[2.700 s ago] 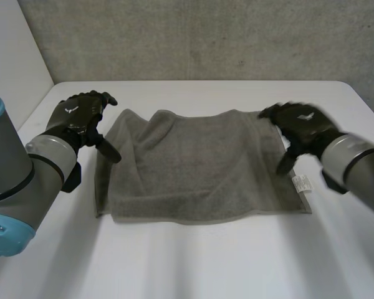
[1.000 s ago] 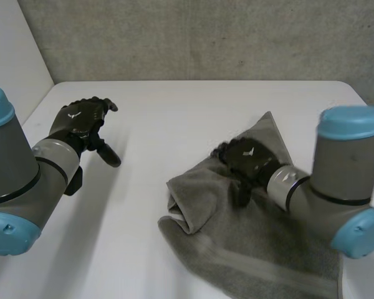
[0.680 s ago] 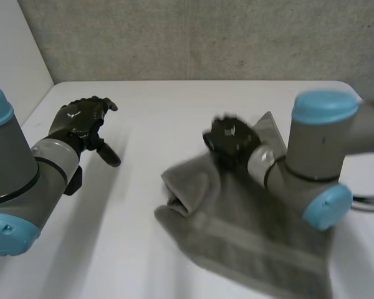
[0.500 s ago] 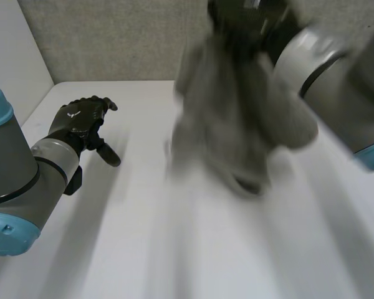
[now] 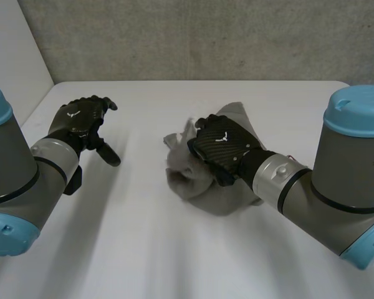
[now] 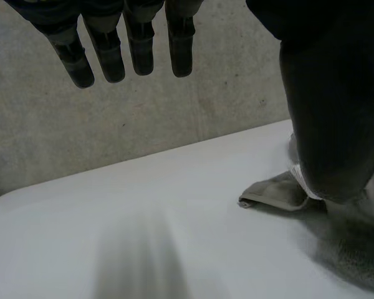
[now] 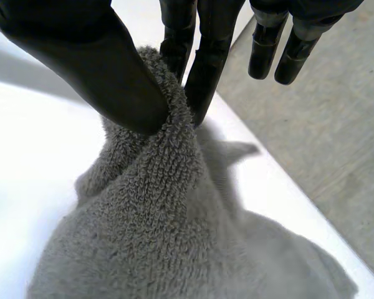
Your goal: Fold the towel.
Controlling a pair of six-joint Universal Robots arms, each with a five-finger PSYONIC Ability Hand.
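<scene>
The grey towel lies crumpled in a heap at the middle of the white table. My right hand holds up the top of the heap. In the right wrist view its thumb and fingers pinch a ridge of the towel between them. My left hand hovers over the table's left side, well apart from the towel, fingers straight and empty. Beyond its thumb, the left wrist view has an edge of the towel lying on the table.
A grey wall runs behind the table's far edge. A white panel stands at the far left. Bare tabletop stretches in front of the towel and between it and the left hand.
The towel lay spread flat between both hands. My right hand swept it into a bunch, lifted it high, and now has it down on the table as a crumpled heap. The left hand held still.
</scene>
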